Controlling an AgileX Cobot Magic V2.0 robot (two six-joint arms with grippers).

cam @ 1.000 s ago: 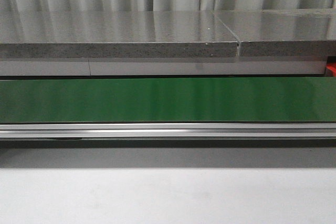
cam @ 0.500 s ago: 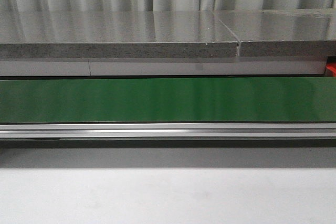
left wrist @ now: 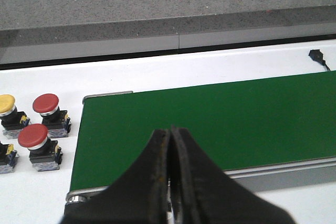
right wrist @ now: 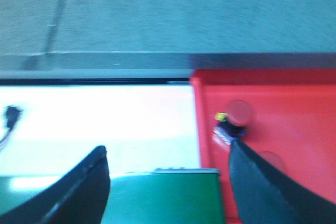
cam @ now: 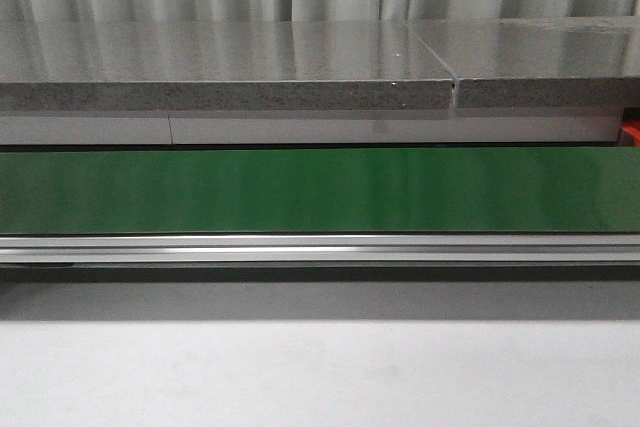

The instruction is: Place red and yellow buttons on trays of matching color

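In the left wrist view we see our left pincer (left wrist: 169, 145) with its two black fingers pressed together and nothing between them, poised over the near edge of the green conveyor belt (left wrist: 220, 124). Off to one side of this pincer, just past the belt's end, buttons stand on the white tabletop (left wrist: 157, 69): two red buttons (left wrist: 45, 104), the second (left wrist: 33, 136) nearer the pincer, and a yellow button (left wrist: 6, 104) beside the farther red one; another button is cut off at the picture's edge and we cannot tell its colour. All sit upright on dark bases, near each other but apart. A small black connector (left wrist: 316, 54) lies on the tabletop beyond the belt's far side. In the right wrist view, which is blurred, our right pincer (right wrist: 168, 182) is spread wide, its fingers (right wrist: 79, 192) well apart with nothing held. Ahead of it and toward one finger lies the red tray (right wrist: 294, 103), with a red button (right wrist: 234, 116) resting inside near the tray's wall; a second rounded red shape close to that finger is too blurred to identify. The belt's end lies between the fingers, just beside the tray. The front view shows the belt, its metal rail (cam: 320, 247) and the grey stone ledge (cam: 220, 67) behind; neither pincer appears there.
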